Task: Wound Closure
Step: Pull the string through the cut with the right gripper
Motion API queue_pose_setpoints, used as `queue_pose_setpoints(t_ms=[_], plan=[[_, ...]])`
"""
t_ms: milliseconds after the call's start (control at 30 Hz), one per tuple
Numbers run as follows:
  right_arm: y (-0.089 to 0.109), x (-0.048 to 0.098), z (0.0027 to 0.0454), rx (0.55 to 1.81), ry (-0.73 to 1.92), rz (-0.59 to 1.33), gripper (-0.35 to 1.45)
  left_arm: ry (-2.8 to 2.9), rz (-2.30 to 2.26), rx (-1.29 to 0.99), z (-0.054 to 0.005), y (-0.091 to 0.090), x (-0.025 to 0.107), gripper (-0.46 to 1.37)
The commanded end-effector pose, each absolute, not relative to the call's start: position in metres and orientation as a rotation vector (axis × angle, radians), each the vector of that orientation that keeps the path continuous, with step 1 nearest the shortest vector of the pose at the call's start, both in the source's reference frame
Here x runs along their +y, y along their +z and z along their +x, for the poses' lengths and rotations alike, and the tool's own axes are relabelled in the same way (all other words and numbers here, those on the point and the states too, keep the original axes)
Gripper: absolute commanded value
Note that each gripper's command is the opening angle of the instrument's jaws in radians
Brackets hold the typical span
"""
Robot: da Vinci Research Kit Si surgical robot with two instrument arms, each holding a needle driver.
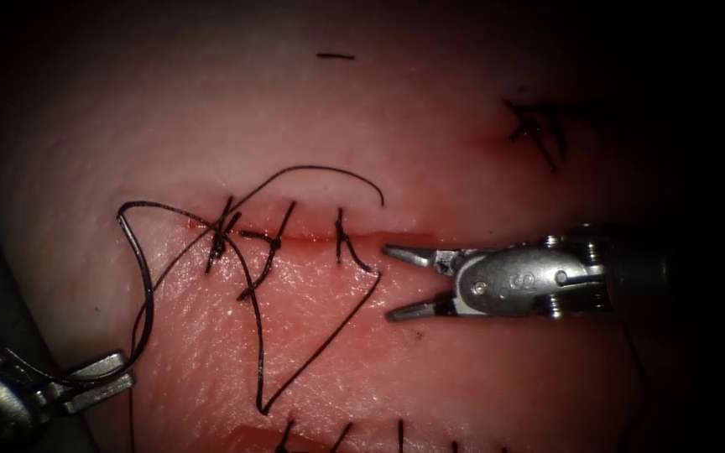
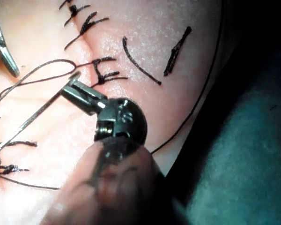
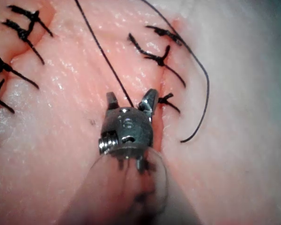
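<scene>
— End effector on the right (image 1: 396, 283): what does it hold?
— Nothing; its jaws stand wide apart, one tip at the right end of the cut (image 1: 295, 239), the thread (image 1: 329, 331) running just beside them.
— And the left end effector (image 1: 119, 372)?
— Closed on the needle (image 1: 140, 277) near one end (low at the endoscope view's left edge). The needle arcs up free above the tissue (image 1: 463, 377), left of the cut, not in it. Dark stitches (image 1: 274, 243) cross the cut.
</scene>
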State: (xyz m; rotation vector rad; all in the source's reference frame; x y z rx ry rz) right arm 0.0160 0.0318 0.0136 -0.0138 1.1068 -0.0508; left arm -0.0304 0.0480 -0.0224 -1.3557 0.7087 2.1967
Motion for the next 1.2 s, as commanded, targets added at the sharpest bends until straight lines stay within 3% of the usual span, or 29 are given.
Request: queue_pose_setpoints(t_ms=[33,267,367,400,500,533,1200], plan=[[0.0140,0.0316,0.0161,1.104,-0.070,-0.028,0.54,2.197,-1.360,0.706,-0.0305,-0.0224,0.0480,-0.35],[0.0154,0.0315,0.0169,1.129,-0.091,-0.028,0.42,2.190,-1.361,0.704,-0.0306,-0.0224,0.0480,-0.35],[0.0159,0.0316,0.0172,1.129,-0.093,-0.032,0.27,2.189,-1.360,0.704,-0.0307,-0.0224,0.0480,-0.35],[0.0160,0.0316,0.0173,1.128,-0.093,-0.034,0.21,2.189,-1.360,0.704,-0.0307,-0.0224,0.0480,-0.35],[0.0162,0.0316,0.0176,1.131,-0.094,-0.033,-0.27,2.189,-1.360,0.704,-0.0307,-0.0224,0.0480,-0.35],[0.0162,0.0316,0.0176,1.133,-0.101,-0.035,-0.35,2.189,-1.360,0.704,-0.0307,-0.0224,0.0480,-0.35],[0.0134,0.0276,0.0167,1.165,-0.179,-0.035,-0.35,2.189,-1.362,0.704,-0.0306,-0.0223,0.0480,-0.35]])
